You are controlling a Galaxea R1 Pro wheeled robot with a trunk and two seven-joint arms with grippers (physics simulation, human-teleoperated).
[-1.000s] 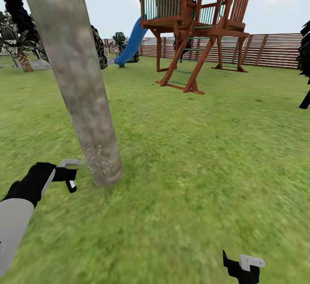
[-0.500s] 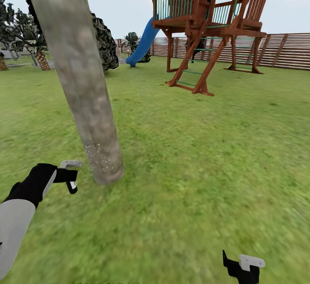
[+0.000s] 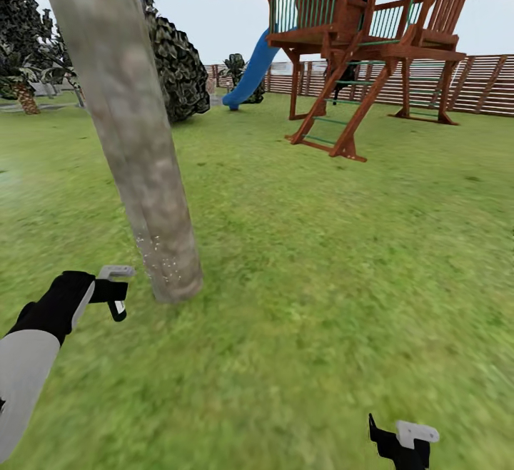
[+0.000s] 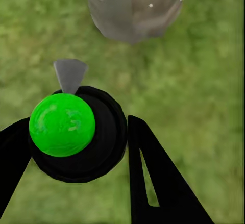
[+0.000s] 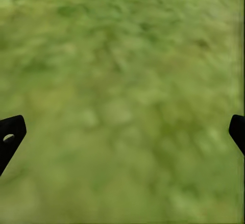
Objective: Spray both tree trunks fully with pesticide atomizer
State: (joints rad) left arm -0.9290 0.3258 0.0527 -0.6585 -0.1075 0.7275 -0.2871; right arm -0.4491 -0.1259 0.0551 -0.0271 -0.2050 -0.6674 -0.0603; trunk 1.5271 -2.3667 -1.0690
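Left gripper (image 3: 114,292): we have it closed round the pesticide atomizer (image 4: 76,132), a dark fingertip on either side of its round black body.
Atomizer, where: in our left grip, low over the grass, just beside the base of the tree trunk (image 3: 132,135), its grey nozzle tip aimed that way.
Atomizer, handling: we judge it light, rigid and smooth-sided, so it could twist or slip in a loose pinch. The hold across the widest part of the body looks right; the green cap (image 4: 62,124) and nozzle stay free.
Trunk: thick, mottled grey-tan; we see pale specks only near its foot, so we judge most of the bark is not yet covered.
Right gripper (image 5: 122,132): fingers spread wide, nothing between them, hanging over bare lawn (image 3: 321,256).
Surface: level grass, soft-looking.
Room: open garden; a wooden play tower (image 3: 371,35) with a blue slide (image 3: 250,74) stands well apart, a slatted fence (image 3: 485,81) behind it, a dark shrub (image 3: 175,63) beyond the trunk.
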